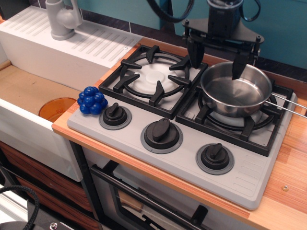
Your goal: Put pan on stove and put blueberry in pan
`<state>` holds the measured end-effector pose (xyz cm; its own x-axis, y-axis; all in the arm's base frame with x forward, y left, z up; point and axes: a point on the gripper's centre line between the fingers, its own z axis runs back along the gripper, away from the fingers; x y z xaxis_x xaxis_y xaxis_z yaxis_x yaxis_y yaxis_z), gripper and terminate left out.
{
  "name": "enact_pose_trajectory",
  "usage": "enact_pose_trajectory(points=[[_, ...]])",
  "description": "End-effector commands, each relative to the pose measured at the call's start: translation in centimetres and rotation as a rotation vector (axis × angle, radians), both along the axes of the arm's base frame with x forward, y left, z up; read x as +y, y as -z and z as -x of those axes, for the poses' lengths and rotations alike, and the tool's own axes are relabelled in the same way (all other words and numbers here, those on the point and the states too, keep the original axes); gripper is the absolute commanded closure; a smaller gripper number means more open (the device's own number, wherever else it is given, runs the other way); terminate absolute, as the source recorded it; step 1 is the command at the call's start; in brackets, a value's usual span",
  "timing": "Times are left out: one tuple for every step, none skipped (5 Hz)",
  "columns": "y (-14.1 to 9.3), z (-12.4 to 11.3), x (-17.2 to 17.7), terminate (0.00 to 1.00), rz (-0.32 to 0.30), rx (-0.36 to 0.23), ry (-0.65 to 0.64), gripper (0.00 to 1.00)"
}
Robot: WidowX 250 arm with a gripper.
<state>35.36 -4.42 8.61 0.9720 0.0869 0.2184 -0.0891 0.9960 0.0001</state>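
Half done, I judge: the pan (236,93) sits on the right burner of the stove (192,158), handle wires pointing right. The blueberry (92,100) is not yet in it, lying at the stove's front-left corner beside the left knob (115,115). My claw (217,60) hangs over the pan's back rim, fingers spread wide, holding nothing.

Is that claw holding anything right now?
No. The gripper is open above the pan's far rim, holding nothing; the blueberry sits apart.

Pan (236,89) on stove (187,143) right grate; gripper (217,57) spread above; blueberry (92,100) at stove's left corner.
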Motion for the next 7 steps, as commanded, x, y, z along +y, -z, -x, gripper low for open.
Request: enact_pose_trajectory(points=[[1.5,-0.8,0.4,0.00,0.028,-0.093,0.009,0.00],[2.7,-1.1,0.6,0.00,0.038,-0.122,0.017,0.00],[3.5,-1.1,0.5,0.00,0.042,-0.135,0.013,0.00],[4.0,-1.1,0.1,0.00,0.055,-0.118,-0.015,1.00],[3.4,-0.8,0.0,0.00,0.057,-0.102,-0.004,1.00],[2.4,-0.7,-0.1,0.00,0.056,-0.086,-0.007,1.00],[1.4,-0.6,-0.3,0.00,0.051,-0.071,-0.003,1.00]])
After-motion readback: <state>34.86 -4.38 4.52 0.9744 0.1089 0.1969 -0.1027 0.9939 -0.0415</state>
